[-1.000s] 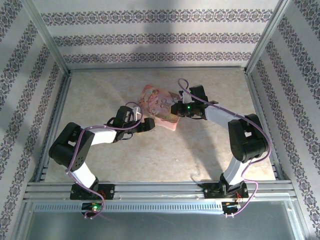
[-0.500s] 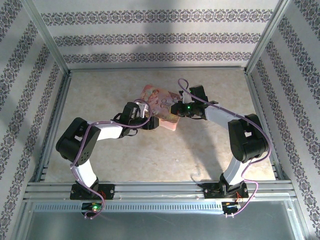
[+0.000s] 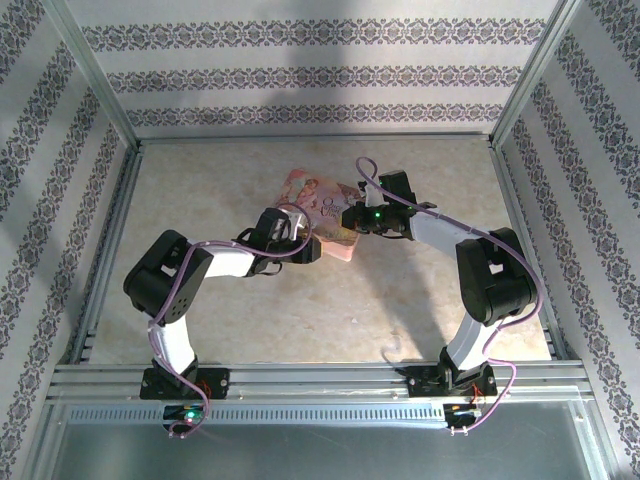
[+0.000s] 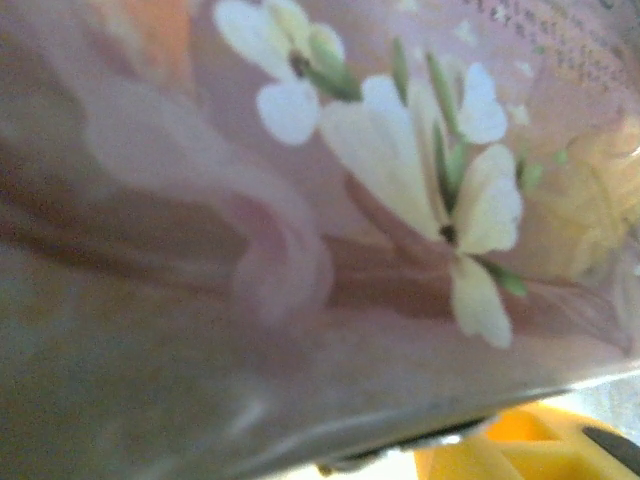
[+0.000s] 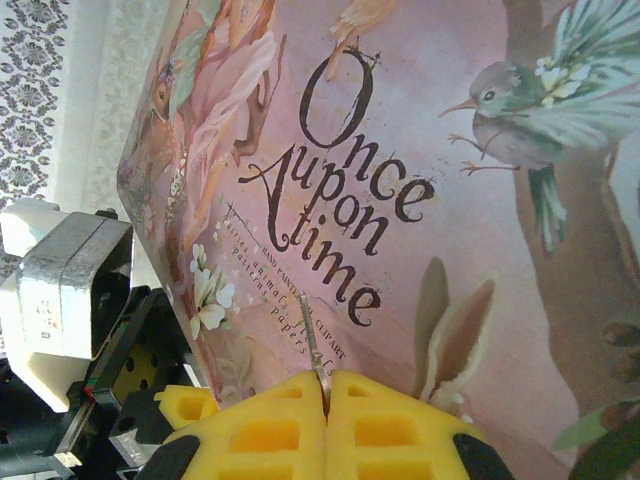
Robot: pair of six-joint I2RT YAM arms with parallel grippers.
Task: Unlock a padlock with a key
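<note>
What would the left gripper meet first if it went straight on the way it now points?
Most likely the pink tin: the left gripper points at its side from very close, though the gap is unclear.

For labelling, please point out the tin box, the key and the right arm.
tin box (image 5: 430, 120), right wrist view, on its printed lid.
key (image 5: 315, 350), right wrist view, on its thin bare shaft.
right arm (image 3: 438, 235), top view, on its white forearm.

right gripper (image 5: 327, 398) yellow pads pressed together, thin key (image 5: 315, 345) pinched between | key upright before pink tin (image 5: 420, 150), lid lettered "Once upon a time" | left gripper (image 5: 150, 365) at tin's left edge
</note>
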